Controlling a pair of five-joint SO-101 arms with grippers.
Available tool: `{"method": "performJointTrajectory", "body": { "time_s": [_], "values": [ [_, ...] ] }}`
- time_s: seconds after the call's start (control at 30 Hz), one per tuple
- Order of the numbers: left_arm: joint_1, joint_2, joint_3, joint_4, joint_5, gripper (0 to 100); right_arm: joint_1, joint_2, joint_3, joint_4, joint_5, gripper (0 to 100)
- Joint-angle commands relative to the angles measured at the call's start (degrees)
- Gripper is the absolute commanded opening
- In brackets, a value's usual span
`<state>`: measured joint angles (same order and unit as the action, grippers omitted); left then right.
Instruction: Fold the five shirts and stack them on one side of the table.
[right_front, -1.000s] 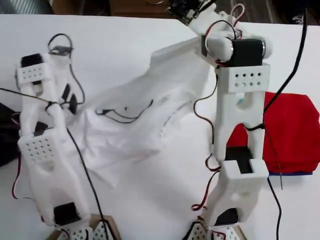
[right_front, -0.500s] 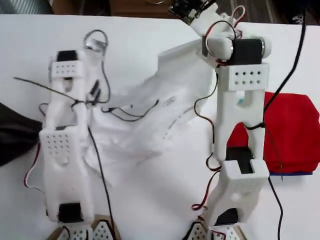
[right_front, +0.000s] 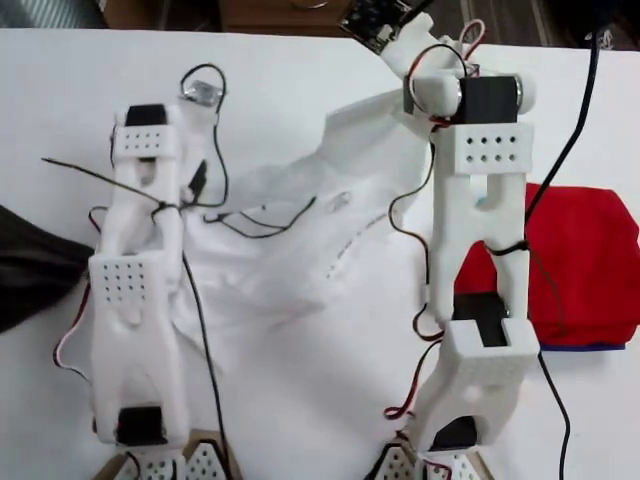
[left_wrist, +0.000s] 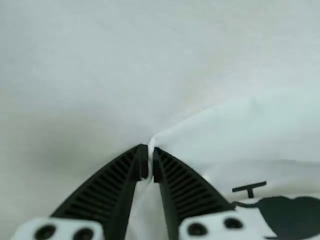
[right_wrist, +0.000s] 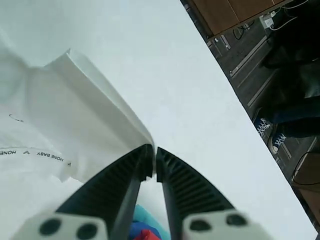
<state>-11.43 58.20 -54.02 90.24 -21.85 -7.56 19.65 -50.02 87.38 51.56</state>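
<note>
The left gripper (left_wrist: 148, 155) is pinching an edge of the crumpled white cotton shirt with thin dark printed lines (right_front: 300, 250), its ribbed black jaws closed on the cloth right at their tips. Over the last second the left arm (right_front: 135, 300) has been carrying that edge away from the arms' bases and inward. The cloth between the grippers is therefore slackening.

The right gripper (right_wrist: 151, 155) is likewise clamped on a folded corner of the shirt at its tips, and the right arm (right_front: 485, 200) has barely been shifting. The shirt is now lying crumpled between the two grippers on the white table (right_front: 300, 400). This looks like spreading it out before the first fold.

A folded red shirt (right_front: 590, 260) is lying beside the right arm, on a blue layer (right_front: 580, 347) that is peeking out beneath it. A dark cloth (right_front: 30, 280) is being cut off at the frame's edge beside the left arm. Both arms are covering parts of the white shirt, so its full outline is staying unclear.
</note>
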Motion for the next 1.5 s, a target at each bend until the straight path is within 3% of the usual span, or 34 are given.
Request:
{"method": "performJointTrajectory", "body": {
  "time_s": [0.0, 0.2, 0.33, 0.57, 0.77, 0.9, 1.1, 1.27, 1.47],
  "values": [
    [-1.6, -0.6, -9.9, 3.4, 0.8, 2, 0.6, -4.0, -0.3, -2.5, -3.8, 2.0],
    [-2.2, -0.9, -32.6, 12.4, 1.6, 2, 0.0, -5.8, -1.0, -3.2, -11.2, 2.0],
    [-3.4, -5.5, -32.9, 12.4, 3.5, 2, -2.5, -9.0, -1.1, -1.3, -11.9, 2.0],
    [-1.3, -25.5, -7.6, 12.3, 3.6, 2, -3.1, -13.9, -0.8, 5.2, -11.9, 2.0],
    [-1.6, -48.4, 24.4, 12.3, 3.0, 2, -3.3, -18.9, 0.5, 10.7, -11.9, 2.0],
    [-3.1, -63.5, 46.2, 12.1, -3.1, 2, -3.4, -26.3, 9.4, 10.7, -11.7, 2.0],
    [-8.6, -76.7, 71.3, 9.1, -15.6, 2, -4.9, -40.0, 34.8, 10.3, -6.1, 2.1],
    [-13.3, -76.5, 86.0, 2.7, -25.9, 2, -5.0, -50.0, 53.5, 4.4, -5.8, 2.1],
    [-14.5, -75.1, 84.7, 2.3, -26.9, 6, -4.9, -57.2, 65.5, -2.8, -5.8, 2.1]
  ]
}}
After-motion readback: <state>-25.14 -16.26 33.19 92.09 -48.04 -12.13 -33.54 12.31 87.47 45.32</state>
